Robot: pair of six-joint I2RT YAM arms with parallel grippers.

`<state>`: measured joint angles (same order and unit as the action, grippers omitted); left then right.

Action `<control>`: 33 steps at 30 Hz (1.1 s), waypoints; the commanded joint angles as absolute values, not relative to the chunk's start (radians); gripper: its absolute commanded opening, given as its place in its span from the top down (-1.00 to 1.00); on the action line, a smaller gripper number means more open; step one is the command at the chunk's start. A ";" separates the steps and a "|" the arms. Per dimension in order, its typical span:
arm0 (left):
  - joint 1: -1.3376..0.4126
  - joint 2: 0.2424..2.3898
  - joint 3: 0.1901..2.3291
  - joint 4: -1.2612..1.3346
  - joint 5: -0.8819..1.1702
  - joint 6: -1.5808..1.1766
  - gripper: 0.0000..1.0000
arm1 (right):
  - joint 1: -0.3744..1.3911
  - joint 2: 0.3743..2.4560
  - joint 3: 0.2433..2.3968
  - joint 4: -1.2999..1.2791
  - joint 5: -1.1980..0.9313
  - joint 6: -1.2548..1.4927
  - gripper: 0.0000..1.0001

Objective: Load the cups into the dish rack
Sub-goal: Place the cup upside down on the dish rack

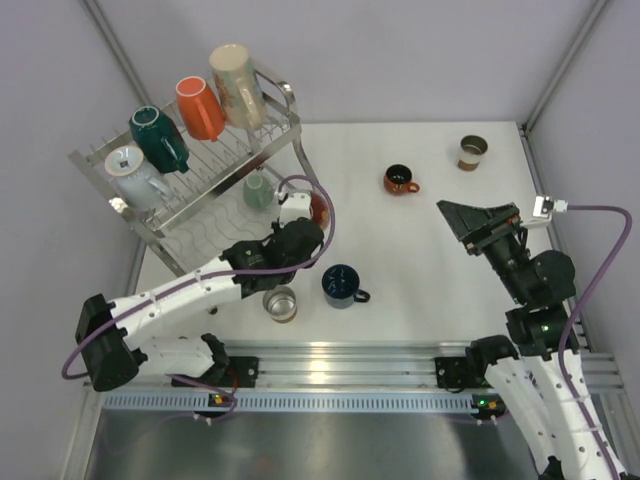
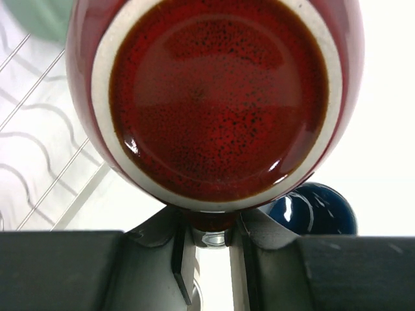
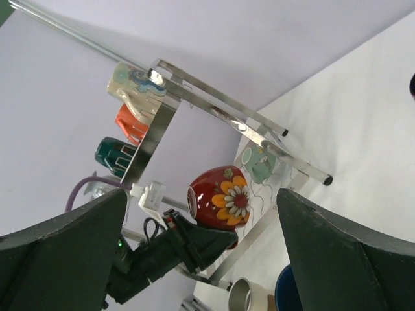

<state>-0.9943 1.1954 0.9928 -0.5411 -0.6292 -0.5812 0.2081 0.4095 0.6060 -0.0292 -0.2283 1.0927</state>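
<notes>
**Cup held at rack's lower tier**

Nearest the bases, a clear cup (image 1: 280, 303) and a navy cup (image 1: 342, 285) stand upright on the table (image 1: 420, 300), not yet loaded. Just beyond them the left gripper (image 2: 209, 241) is clamped on the handle of the red cup (image 1: 320, 208). It holds the cup on its side at the open end of the rack (image 1: 215, 170), level with the lower tier. I judge this the placing step, with the tilt meant to let the cup slide in over the wires.

The right gripper (image 1: 465, 220) hangs above the table well off to the right, jaws spread wide with nothing between them. It is probably parked there to stay clear of the left arm.

A mint cup (image 1: 258, 190) already sits on the lower tier. On the upper tier a white mug (image 1: 135, 175), teal cup (image 1: 160, 138), orange cup (image 1: 200, 107) and beige cup (image 1: 237, 85) lean in a row on the tines. Farthest out, a rust mug (image 1: 400, 180) and brown cup (image 1: 472, 151) stand loose.

The table is plain white and matte, with a metal rail (image 1: 330, 360) along its near edge. Pale, bare walls (image 1: 420, 50) close in the corner behind.
</notes>
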 commanded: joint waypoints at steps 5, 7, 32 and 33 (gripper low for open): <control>-0.879 1.212 1.009 -0.549 -0.654 -0.732 1.00 | 0.198 0.373 0.712 -0.120 -0.173 0.996 -0.99; -0.862 1.227 1.011 -0.549 -0.641 -0.744 1.00 | 0.199 0.364 0.715 -0.132 -0.163 0.985 -0.99; -0.747 1.414 1.089 -0.552 -0.640 -0.770 1.00 | 0.199 0.285 0.799 -0.262 -0.074 0.858 -0.99; -0.736 1.420 1.092 -0.551 -0.638 -0.770 1.00 | 0.199 0.284 0.799 -0.262 -0.071 0.854 -0.99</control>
<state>-0.7612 1.4307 1.0203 -0.6090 -0.5735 -0.7578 0.2062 0.2977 0.7551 -0.2474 -0.0944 0.8879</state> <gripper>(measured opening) 0.275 0.993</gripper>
